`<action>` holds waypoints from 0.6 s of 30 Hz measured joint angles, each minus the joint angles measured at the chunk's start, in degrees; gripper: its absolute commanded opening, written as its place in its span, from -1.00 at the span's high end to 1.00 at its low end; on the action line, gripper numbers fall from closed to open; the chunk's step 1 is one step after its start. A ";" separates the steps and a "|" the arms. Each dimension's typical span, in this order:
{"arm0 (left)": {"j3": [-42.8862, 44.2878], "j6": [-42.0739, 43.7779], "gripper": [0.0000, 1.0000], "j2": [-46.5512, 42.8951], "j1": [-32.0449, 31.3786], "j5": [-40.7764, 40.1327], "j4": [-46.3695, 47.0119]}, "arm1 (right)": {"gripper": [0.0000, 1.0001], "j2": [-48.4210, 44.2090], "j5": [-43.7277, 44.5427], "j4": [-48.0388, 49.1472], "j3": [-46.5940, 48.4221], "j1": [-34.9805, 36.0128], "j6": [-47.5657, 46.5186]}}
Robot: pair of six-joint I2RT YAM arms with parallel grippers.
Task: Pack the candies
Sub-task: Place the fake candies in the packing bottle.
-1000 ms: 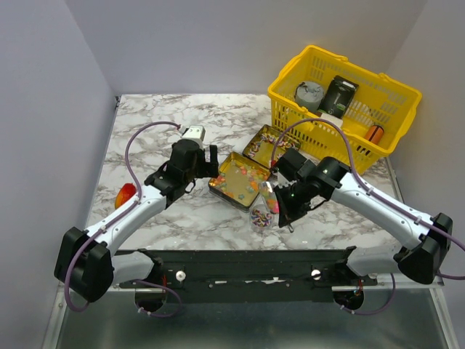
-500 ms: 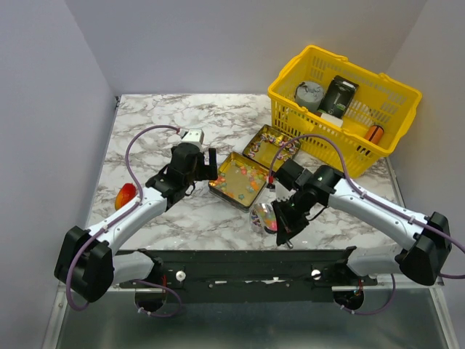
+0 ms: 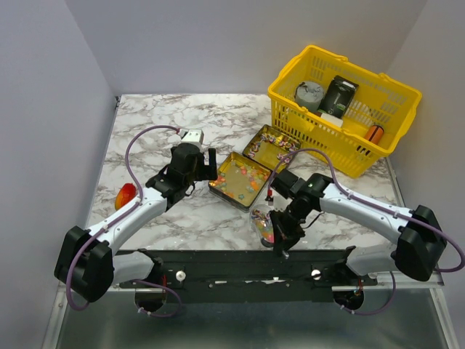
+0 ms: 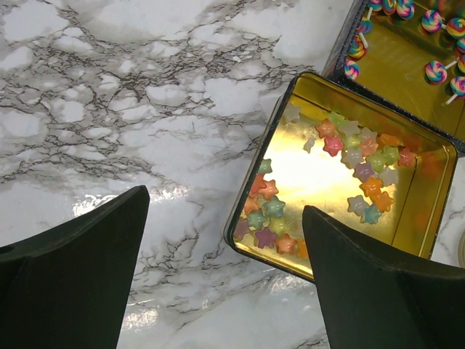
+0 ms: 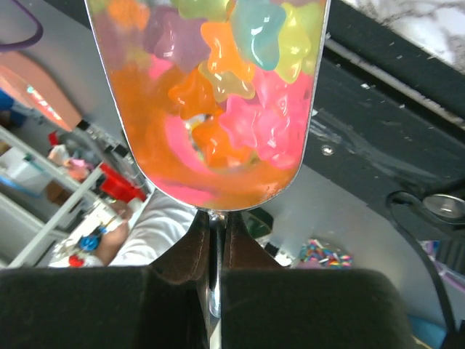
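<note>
marble worktop (image 3: 145, 123), seen from above. a yellow basket (image 3: 341, 145) stands at the far right corner and holds a round tin (image 3: 309, 93), a black box (image 3: 340, 94) and an orange cylinder (image 3: 374, 134). an orange-red lump (image 3: 125, 196) lies near the left edge, beside my left arm. two open gold tins sit side by side mid-worktop: the farther lollipop tin (image 3: 256, 145) with swirl lollipops, and the nearer star tin (image 4: 301, 178). the candies (image 4: 363, 163) are small stars in orange, pink, green, purple and white, scattered on the star tin's floor, mostly towards its sides. a small clear cup (image 3: 260, 218) with more coloured sweets stands near the front edge, partly hidden by my right arm.

my left end effector (image 4: 225, 200) hangs over bare marble just left of the star tin, fingers spread wide, holding nothing. my right end effector (image 5: 211, 273) is clamped tight on the thin handle of a spoon (image 5: 138, 145). its bowl is heaped with star candies and sits over the clear cup.
</note>
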 measured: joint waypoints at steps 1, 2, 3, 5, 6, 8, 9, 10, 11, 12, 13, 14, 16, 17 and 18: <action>0.00 0.00 -0.97 0.00 0.00 0.00 0.00 | 0.99 0.07 -0.50 0.28 -0.42 -0.20 0.31; 0.00 0.02 -0.97 0.00 0.00 0.00 0.00 | 0.99 0.15 -1.27 0.72 -0.92 -0.57 0.74; 0.00 0.02 -0.97 0.00 0.00 -0.02 0.00 | 0.99 0.28 -1.99 1.09 -1.27 -0.79 1.09; 0.00 0.04 -0.98 0.00 0.00 -0.04 0.00 | 0.99 0.44 -3.37 1.90 -1.55 -1.38 1.55; 0.00 0.04 -0.97 0.00 0.00 -0.09 0.00 | 0.99 0.57 -3.89 2.21 -1.55 -1.64 1.88; 0.00 0.04 -0.98 0.00 0.00 -0.15 0.00 | 0.99 0.90 -4.94 2.80 -1.55 -2.36 2.34; 0.00 0.04 -0.97 0.00 0.00 -0.20 0.00 | 0.99 1.05 -5.40 3.04 -1.55 -2.78 2.60; 0.00 0.07 -0.97 0.00 0.00 -0.24 0.00 | 0.99 1.14 -5.79 3.15 -1.60 -3.13 2.78; 0.00 0.07 -0.98 0.00 0.00 -0.35 0.00 | 0.99 1.14 -6.32 3.39 -1.70 -3.56 3.10; 0.00 0.11 -0.97 0.00 0.00 -0.37 0.00 | 0.99 1.14 -6.84 3.74 -1.92 -4.09 3.54; 0.00 0.20 -0.97 0.02 0.00 -0.42 0.00 | 0.99 1.14 -7.37 4.07 -2.23 -4.55 3.80; 0.00 0.22 -0.97 0.02 0.00 -0.48 0.00 | 0.99 1.14 -8.04 4.48 -2.67 -5.01 4.13; 0.00 0.24 -0.97 0.02 0.00 -0.63 0.00 | 0.99 1.14 -9.49 5.18 -3.65 -5.92 5.01; 0.00 0.26 -0.97 0.02 0.00 -0.74 0.00 | 0.99 1.14 -10.21 5.66 -4.07 -6.43 5.44; 0.00 0.26 -0.97 0.02 0.00 -0.81 0.00 | 0.99 1.11 -11.08 6.14 -4.50 -6.86 5.90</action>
